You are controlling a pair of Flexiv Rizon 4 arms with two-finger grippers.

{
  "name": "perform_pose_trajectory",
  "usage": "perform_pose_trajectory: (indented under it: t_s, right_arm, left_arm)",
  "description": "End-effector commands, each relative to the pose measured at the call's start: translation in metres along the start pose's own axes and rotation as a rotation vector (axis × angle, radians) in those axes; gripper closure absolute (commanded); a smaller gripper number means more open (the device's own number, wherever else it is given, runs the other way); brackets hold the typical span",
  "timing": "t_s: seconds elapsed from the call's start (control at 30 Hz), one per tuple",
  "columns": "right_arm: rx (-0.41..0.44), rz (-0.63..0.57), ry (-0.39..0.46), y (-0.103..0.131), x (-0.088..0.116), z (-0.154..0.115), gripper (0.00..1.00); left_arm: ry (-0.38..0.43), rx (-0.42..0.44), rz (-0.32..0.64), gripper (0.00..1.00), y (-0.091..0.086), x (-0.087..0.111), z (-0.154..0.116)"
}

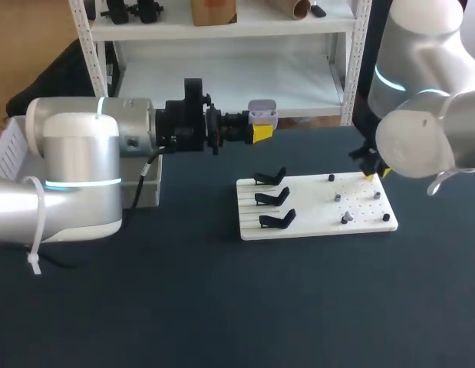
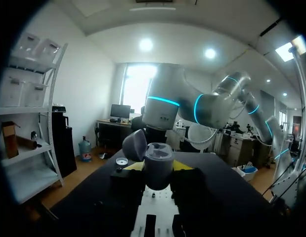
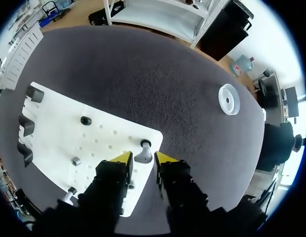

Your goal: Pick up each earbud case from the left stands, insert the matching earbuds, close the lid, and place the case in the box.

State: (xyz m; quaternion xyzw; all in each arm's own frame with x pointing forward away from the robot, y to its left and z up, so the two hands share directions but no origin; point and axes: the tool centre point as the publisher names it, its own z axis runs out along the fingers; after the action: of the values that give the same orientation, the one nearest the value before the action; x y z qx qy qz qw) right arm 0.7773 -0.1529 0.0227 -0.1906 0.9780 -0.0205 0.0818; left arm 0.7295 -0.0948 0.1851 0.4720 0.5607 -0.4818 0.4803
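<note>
My left gripper (image 1: 262,132) is held above the table behind the white board (image 1: 314,230), shut on a lavender-grey earbud case (image 1: 262,113) whose lid stands open. In the left wrist view the case (image 2: 157,168) sits upright between the yellow tips of that gripper (image 2: 158,167). Three black stands (image 1: 273,197) on the board's left side are bare. My right gripper (image 3: 144,158) hangs over the board's far right corner with a pale earbud (image 3: 143,153) on a peg between its fingers, narrow gaps on both sides. In the head view this gripper (image 1: 373,175) is partly hidden by its arm.
One more small earbud stands on a peg on the board's right half. A grey box (image 1: 149,188) and a white slatted crate (image 1: 8,149) sit at the left behind my left arm. A white round disc (image 3: 229,99) lies on the dark table beyond the board.
</note>
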Motion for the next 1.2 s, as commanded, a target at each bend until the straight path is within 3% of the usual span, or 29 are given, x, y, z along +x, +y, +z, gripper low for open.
perform_pose_trajectory:
  t_s: [0.03,0.07,0.33,0.53,0.67,0.83,1.0,1.2]
  right_arm:
    - [0.006,0.002,-0.001,0.002,0.000,0.000,0.77]
    - [0.008,0.002,0.000,0.001,0.000,0.000,1.00]
    - [0.027,0.017,-0.005,0.002,0.002,-0.016,1.00]
    - [0.039,0.036,0.002,0.010,0.008,-0.068,1.00]
    - [-0.021,0.058,-0.024,0.029,0.020,-0.114,1.00]
    - [-0.012,0.010,-0.043,0.065,0.033,-0.164,1.00]
    - [0.001,-0.040,-0.037,0.097,0.042,-0.197,1.00]
    - [-0.043,-0.103,-0.082,0.141,0.049,-0.235,1.00]
  left_arm:
    - [-0.003,-0.007,0.001,1.00,-0.002,0.001,0.000]
    - [-0.003,-0.007,0.001,1.00,-0.002,0.001,0.000]
    - [-0.003,-0.007,0.001,1.00,-0.002,0.001,0.000]
    - [-0.003,-0.007,0.001,1.00,-0.002,0.001,0.000]
    - [-0.003,-0.007,0.001,1.00,-0.002,0.001,0.000]
    - [-0.003,-0.007,0.001,1.00,-0.002,0.001,0.000]
    - [-0.003,-0.007,0.001,1.00,-0.002,0.001,0.000]
    - [-0.003,-0.007,0.001,1.00,-0.002,0.001,0.000]
